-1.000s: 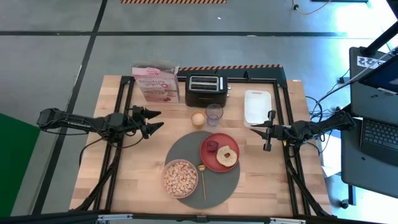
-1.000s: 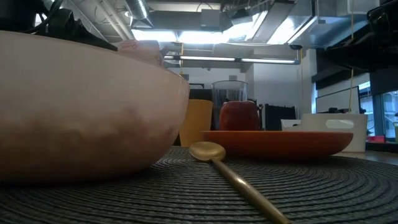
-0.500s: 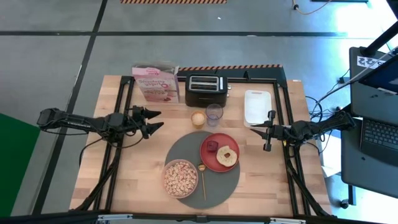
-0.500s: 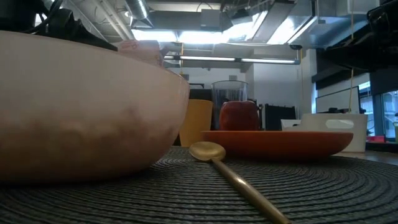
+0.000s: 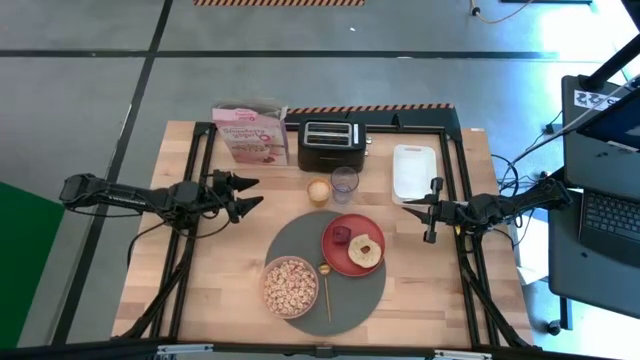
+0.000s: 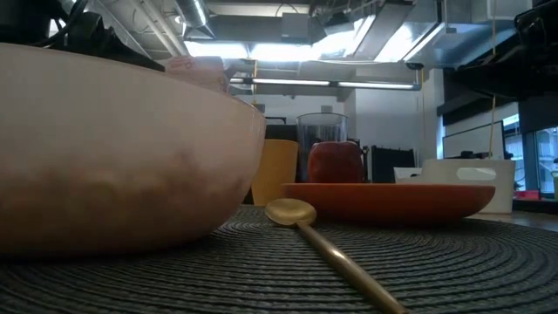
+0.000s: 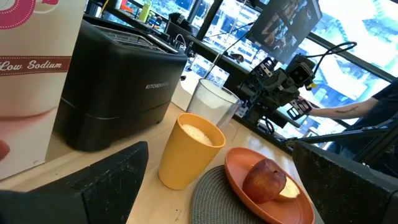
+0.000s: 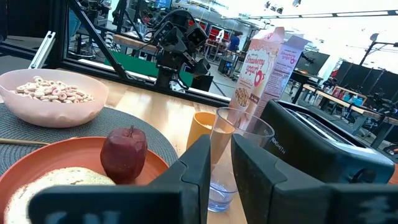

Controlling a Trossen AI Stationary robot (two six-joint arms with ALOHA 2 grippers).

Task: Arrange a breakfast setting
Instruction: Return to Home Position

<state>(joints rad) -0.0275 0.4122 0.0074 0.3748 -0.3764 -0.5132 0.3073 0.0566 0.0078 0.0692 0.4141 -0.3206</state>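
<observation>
A round dark-grey mat (image 5: 300, 235) lies at the table's middle near side. On it stand a red plate (image 5: 352, 243) with a bagel half (image 5: 365, 249) and a small dark-red fruit (image 5: 341, 236), a pale bowl (image 5: 290, 286) of tan cereal, and a thin golden spoon (image 5: 326, 288) between them. My left gripper (image 5: 250, 192) is open and empty at the left, above the table. My right gripper (image 5: 404, 207) hangs at the right with its fingers nearly together, empty.
At the far side stand a pink cereal box (image 5: 248, 133), a black toaster (image 5: 329, 144), a yellow cup (image 5: 318, 191), a clear glass (image 5: 345, 183) and a white tray (image 5: 413, 172). Bare wood lies left of the mat.
</observation>
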